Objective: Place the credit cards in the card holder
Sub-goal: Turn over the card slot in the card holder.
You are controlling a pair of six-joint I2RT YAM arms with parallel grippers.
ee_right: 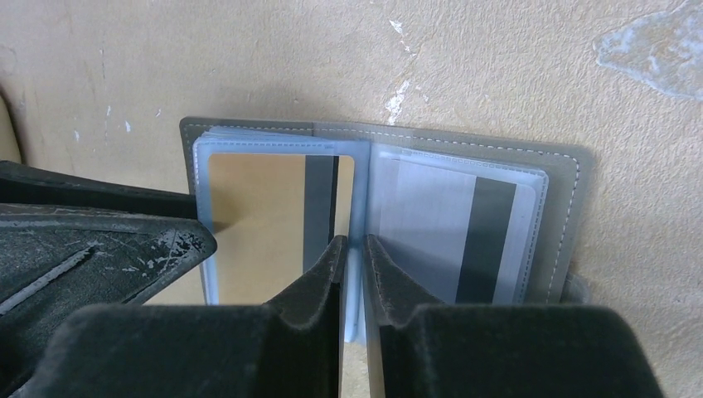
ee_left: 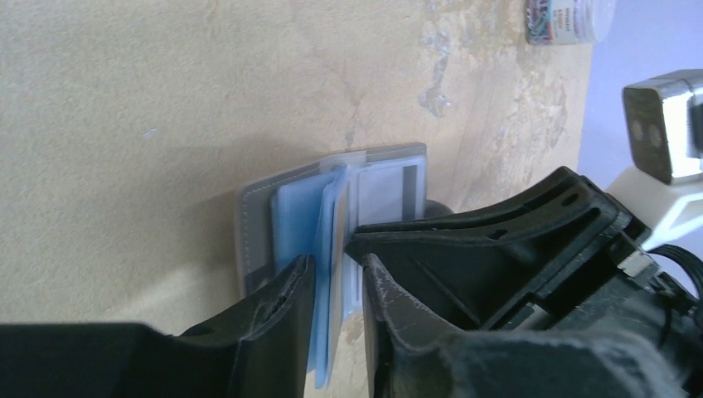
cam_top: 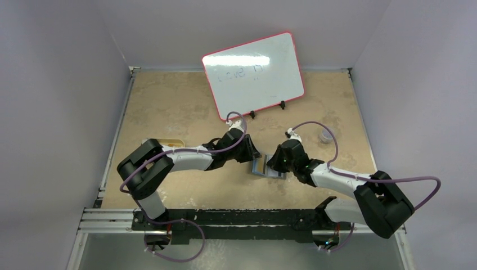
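The grey card holder (cam_top: 264, 167) lies open on the table between both grippers. Its blue-grey inner pockets (ee_right: 373, 174) show a gold credit card (ee_right: 257, 224) with a grey stripe on the left. A white credit card (ee_right: 439, 232) with a dark stripe sits on the right. My right gripper (ee_right: 354, 245) is shut on the near edge of the thin middle pocket leaf. My left gripper (ee_left: 336, 265) straddles an upright blue leaf (ee_left: 325, 249). Its left finger touches the leaf, and a gap remains on the other side. The right gripper's black finger (ee_left: 497, 232) crosses just behind.
A red-rimmed whiteboard (cam_top: 253, 76) stands propped at the back. A small clear jar (cam_top: 325, 135) sits to the back right. A gold tin (cam_top: 170, 143) peeks out behind my left arm. Grey walls close in the table on three sides.
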